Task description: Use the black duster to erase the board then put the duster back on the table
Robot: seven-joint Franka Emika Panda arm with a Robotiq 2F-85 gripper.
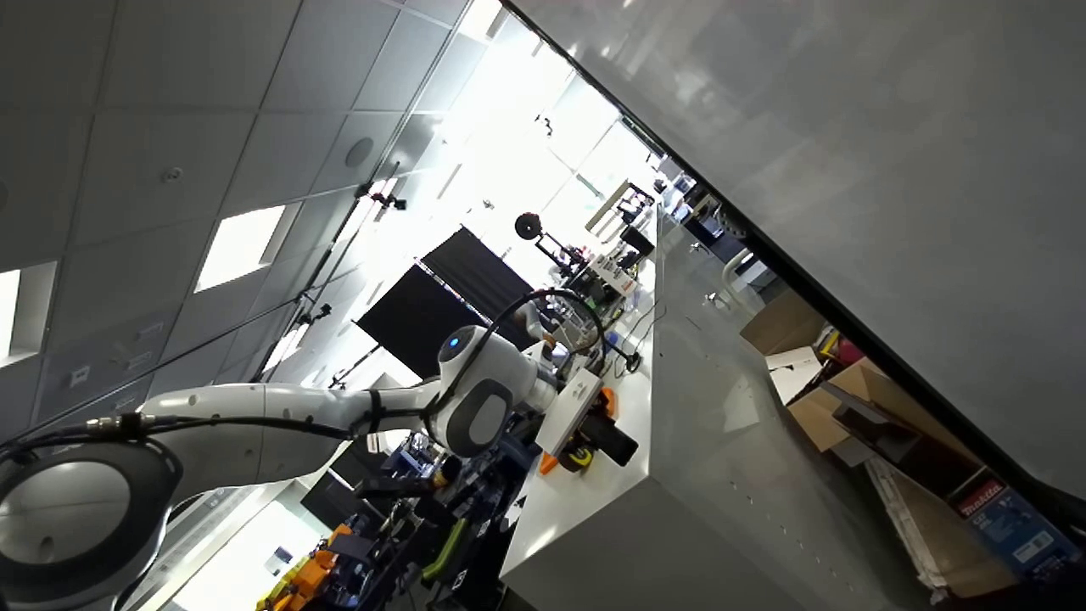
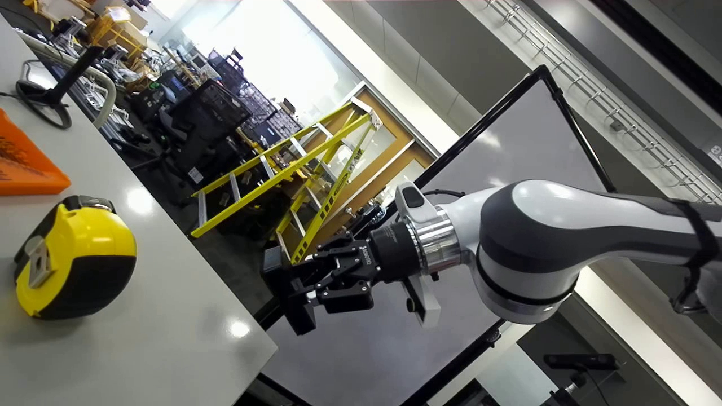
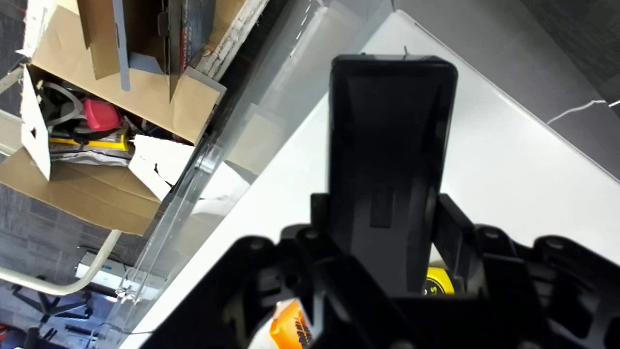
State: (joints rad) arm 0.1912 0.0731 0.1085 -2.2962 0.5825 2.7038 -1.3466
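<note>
Over the white table [image 3: 523,165], Robotiq gripper [image 3: 382,215] is clamped on the black duster [image 2: 289,293], one finger against each side. Duster is raised off the tabletop and apart from the whiteboard [image 2: 389,344], which stands behind the gripper in an exterior view. Yellow-and-black tape measure [image 2: 79,259] sits on the table, orange piece [image 2: 28,163] just beside it. Yellow stepladder [image 2: 282,175] is farther back. Open cardboard box [image 3: 92,201] shows past the table edge in wrist view; blue Makita box [image 1: 1010,526] is below the whiteboard in an exterior view.
</note>
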